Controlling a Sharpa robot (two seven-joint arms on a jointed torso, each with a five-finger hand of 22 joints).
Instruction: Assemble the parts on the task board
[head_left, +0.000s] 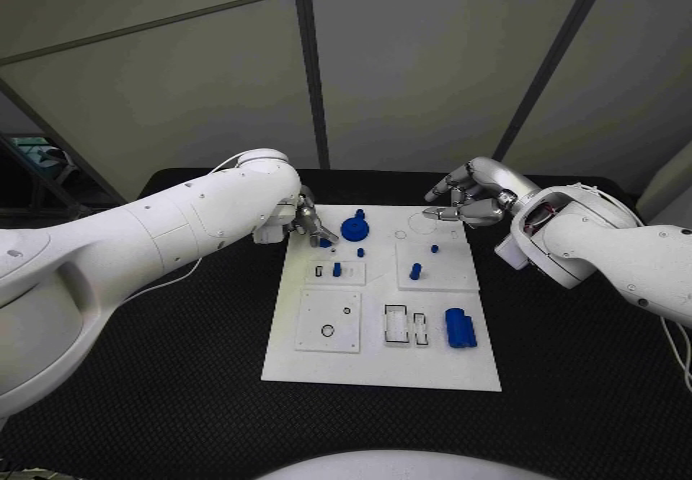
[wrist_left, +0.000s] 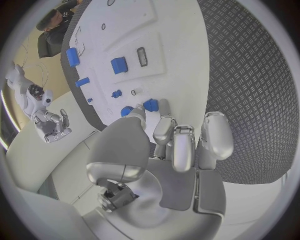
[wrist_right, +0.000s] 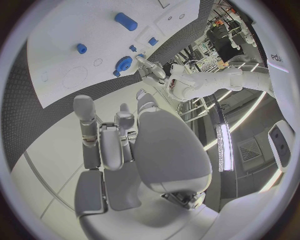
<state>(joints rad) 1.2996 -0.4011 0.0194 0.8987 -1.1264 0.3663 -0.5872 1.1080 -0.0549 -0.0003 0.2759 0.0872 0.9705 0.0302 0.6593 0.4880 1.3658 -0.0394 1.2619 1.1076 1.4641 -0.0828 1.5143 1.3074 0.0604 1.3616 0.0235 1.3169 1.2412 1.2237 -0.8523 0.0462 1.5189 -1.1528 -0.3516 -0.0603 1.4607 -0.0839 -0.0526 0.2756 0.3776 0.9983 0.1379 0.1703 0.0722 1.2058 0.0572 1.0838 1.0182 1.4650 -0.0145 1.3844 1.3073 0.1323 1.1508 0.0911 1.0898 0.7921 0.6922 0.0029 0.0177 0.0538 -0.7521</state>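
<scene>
Left hand (head_left: 306, 226) pinches a small blue part (wrist_left: 150, 104) at the board (head_left: 382, 360); lift straight. Right hand (head_left: 469, 196) hovers empty, fingers loosely apart.

Even, fairly bright overhead light; the white task board (head_left: 382, 300) is near blown out against the dark worktop (head_left: 173, 330), with only soft, short shadows beside the parts. Both wrist views carry strong fisheye bending, worst at the rim, inside a dark circular vignette. Bright ceiling strip light (wrist_right: 223, 147) glares at 3 o'clock in the right wrist view.
</scene>
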